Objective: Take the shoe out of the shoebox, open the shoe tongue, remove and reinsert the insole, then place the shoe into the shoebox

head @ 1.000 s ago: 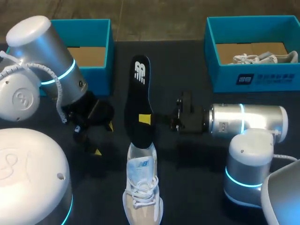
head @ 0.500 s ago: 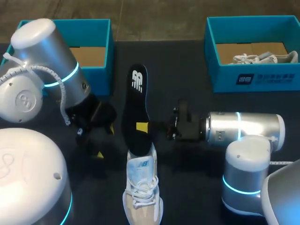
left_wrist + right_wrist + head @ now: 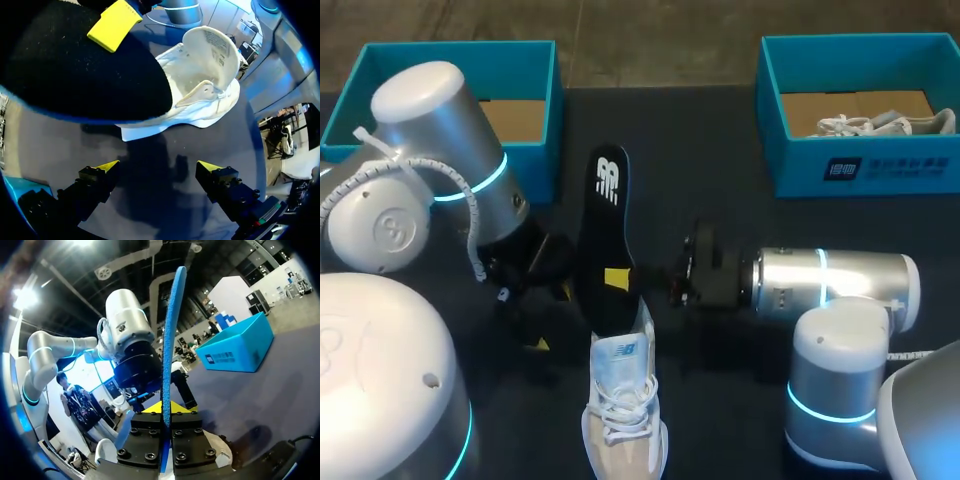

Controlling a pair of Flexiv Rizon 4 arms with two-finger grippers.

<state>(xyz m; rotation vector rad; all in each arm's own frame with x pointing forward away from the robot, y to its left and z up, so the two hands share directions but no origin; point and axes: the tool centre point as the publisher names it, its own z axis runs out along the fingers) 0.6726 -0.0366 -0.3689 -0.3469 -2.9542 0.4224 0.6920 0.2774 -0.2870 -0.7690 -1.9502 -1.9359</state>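
"What have the fingers of the right gripper (image 3: 165, 407) got?"

"They're pinched on the black insole (image 3: 602, 240), held on edge, one end at the mouth of the shoe (image 3: 623, 400) lying on the table (image 3: 720, 150)."

"And the left gripper (image 3: 159, 169)?"

"Spread wide, holding nothing, just beside the shoe."

"Which step?"

"The insole one, I'd say. Next that end needs angling down into the opening, with the shoe steadied."

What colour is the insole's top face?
The insole is black, with a white logo near its far end; best seen in the head view.
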